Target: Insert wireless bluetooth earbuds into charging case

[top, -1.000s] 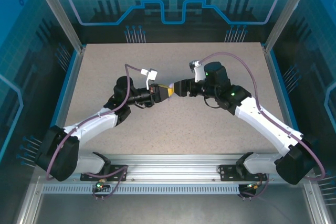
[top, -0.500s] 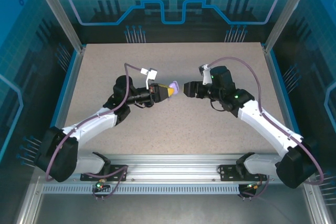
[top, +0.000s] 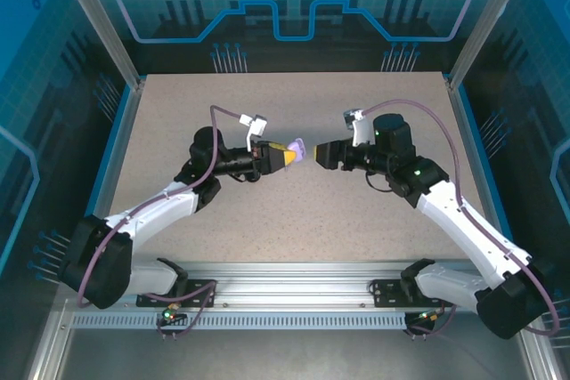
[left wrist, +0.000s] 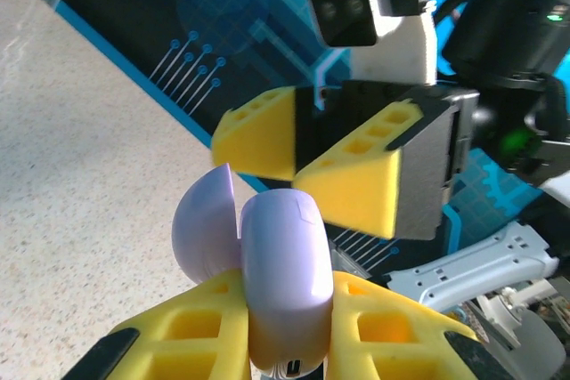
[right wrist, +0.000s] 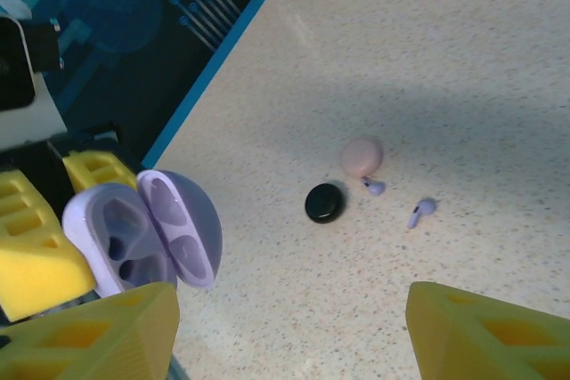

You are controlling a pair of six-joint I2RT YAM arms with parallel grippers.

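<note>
Right wrist view showed the lavender charging case (right wrist: 142, 238) hinged open, its sockets seemingly bare, pinched by the left end effector (top: 283, 156). The right end effector (right wrist: 289, 344) was spread and empty. Both lavender earbuds (right wrist: 421, 211) lay on the worktop (right wrist: 463, 60), awaiting insertion.

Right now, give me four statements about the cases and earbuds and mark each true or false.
1. The lavender case has its lid open. True.
2. The right gripper grips it. False: its jaws stand open on nothing; the left gripper holds the case.
3. Two lavender earbuds lie on the table. True.
4. The black case is stacked on the pink case. False: it lies beside it on the table.
</note>
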